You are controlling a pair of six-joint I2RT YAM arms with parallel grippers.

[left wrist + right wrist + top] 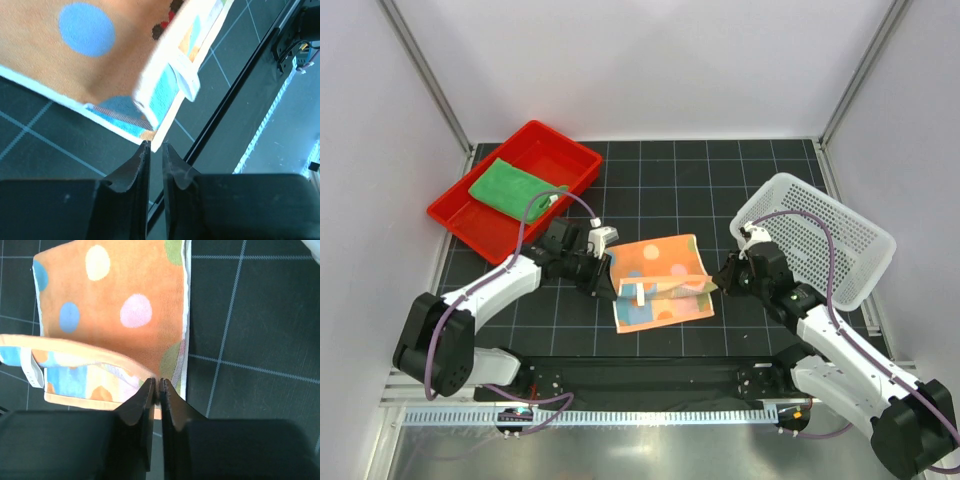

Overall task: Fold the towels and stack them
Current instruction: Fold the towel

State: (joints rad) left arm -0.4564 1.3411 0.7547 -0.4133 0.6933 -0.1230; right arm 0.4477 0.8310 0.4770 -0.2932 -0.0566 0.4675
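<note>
The polka-dot towel (660, 282) lies in the middle of the black gridded mat (720, 180), a little toward its near edge. Its orange dotted face is up, and one strip is turned over to show pastel stripes and a white label loop (640, 293). The left gripper (607, 283) sits low at the towel's left edge. Its fingers are parted by only a slit, with the cloth's corner right at the tips, and I cannot tell whether they pinch it. The right gripper (160, 383) is at the right edge with its fingers nearly touching the fold, so a grip or a release is again unclear. The green towel (508, 186) rests folded in the red tray (565, 150) at the far left corner. A white perforated basket (820, 235) stands tilted along the right edge
</note>
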